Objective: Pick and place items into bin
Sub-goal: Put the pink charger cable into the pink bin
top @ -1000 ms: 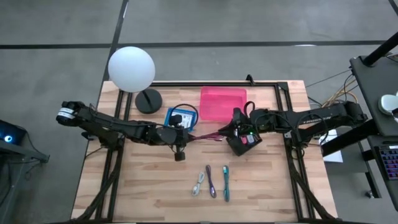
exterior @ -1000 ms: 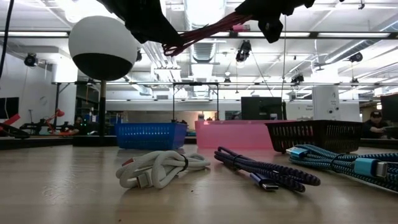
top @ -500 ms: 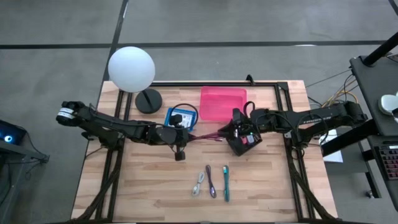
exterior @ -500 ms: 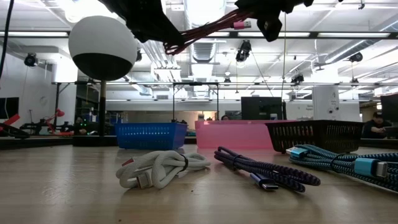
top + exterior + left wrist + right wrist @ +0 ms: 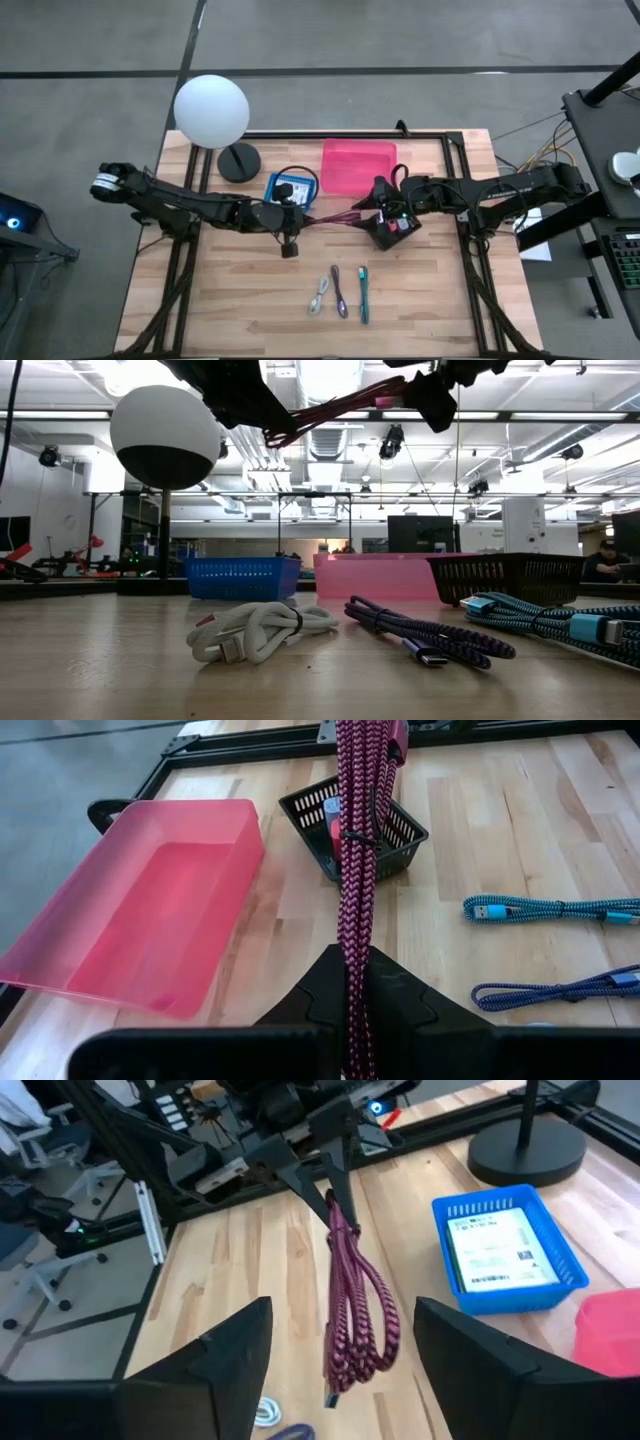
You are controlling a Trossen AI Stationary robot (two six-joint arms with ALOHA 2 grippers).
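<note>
The left gripper (image 5: 293, 222) is up in the air over the middle of the table (image 5: 230, 300), and its two fingers are pinched tight on a dark red braided cable (image 5: 333, 218). The cable is bunched into a long loop. It stretches out from the left gripper toward the right arm, well above the wood. In the left wrist view the cable (image 5: 355, 870) runs straight out from between the two dark fingers (image 5: 320, 990) and passes over a small black basket (image 5: 395, 845) and out of the top of the view. The right gripper (image 5: 382, 208) hangs just above that black basket (image 5: 392, 228), close to the far end of the cable. Its fingers are spread wide apart and hold nothing. From the right wrist view the cable (image 5: 355, 1315) dangles in a loop in the open gap, touching neither side. A pink bin (image 5: 358, 166) sits empty at the back of the table, just beside the black basket. A little blue basket (image 5: 291, 187) with a white paper in it sits to the left of the pink bin. Three more cables lie side by side on the wood near the front edge: a white cable (image 5: 320, 295), a purple cable (image 5: 340, 291) and a teal cable (image 5: 363, 293). A white ball lamp (image 5: 211, 111) on a black base stands at the back left corner.
</note>
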